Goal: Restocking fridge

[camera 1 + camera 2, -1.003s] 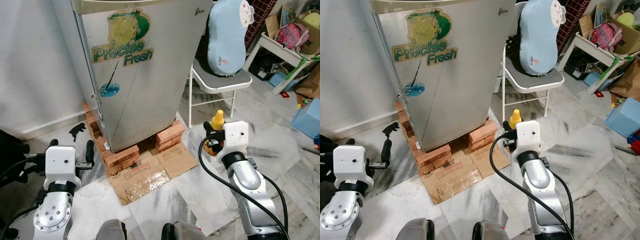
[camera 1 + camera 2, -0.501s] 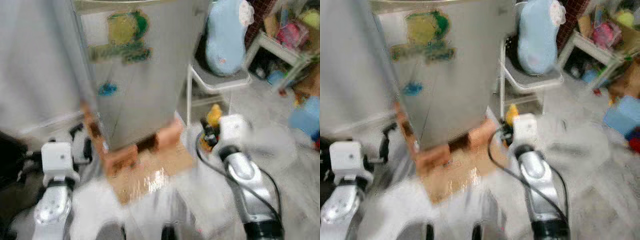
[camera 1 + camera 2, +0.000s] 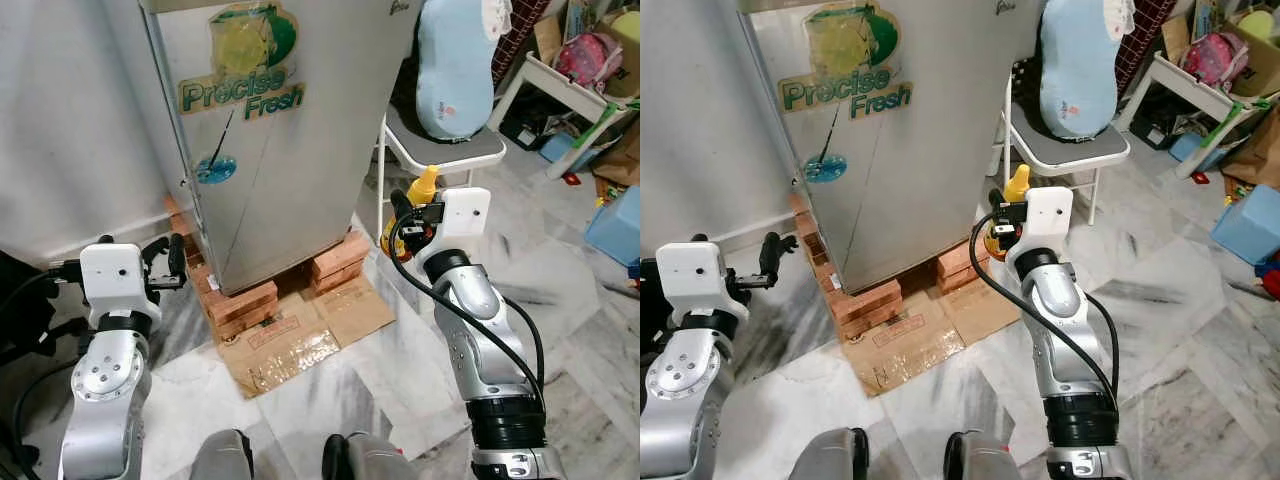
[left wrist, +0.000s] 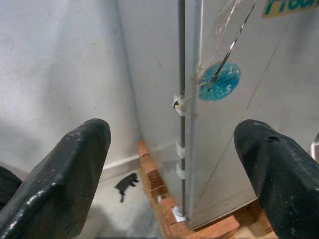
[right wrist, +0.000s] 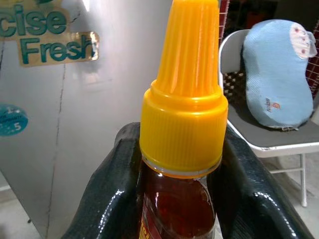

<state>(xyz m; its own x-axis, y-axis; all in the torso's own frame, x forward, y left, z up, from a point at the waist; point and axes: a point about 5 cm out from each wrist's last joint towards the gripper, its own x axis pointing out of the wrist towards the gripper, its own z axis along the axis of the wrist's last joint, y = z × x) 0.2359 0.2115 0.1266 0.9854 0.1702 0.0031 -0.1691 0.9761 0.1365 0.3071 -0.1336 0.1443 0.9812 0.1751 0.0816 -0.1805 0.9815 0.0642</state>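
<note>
The sauce bottle [image 5: 182,149], yellow-capped with dark reddish contents, is clamped at its neck between the right gripper's [image 3: 405,222] fingers [image 5: 112,184], held upright just beside the silver fridge's [image 3: 300,130] right corner. The fridge door appears closed, and the fridge stands on bricks [image 3: 245,300] over flattened cardboard [image 3: 300,335]. The left gripper [image 4: 172,154] hangs with fingers spread wide apart, holding nothing, facing the fridge's left edge. A folding chair [image 3: 445,160] with a blue cushion [image 3: 455,60] stands behind.

silver arms, white wrist boxes, black cables, black fingers [image 4: 75,169]
</note>
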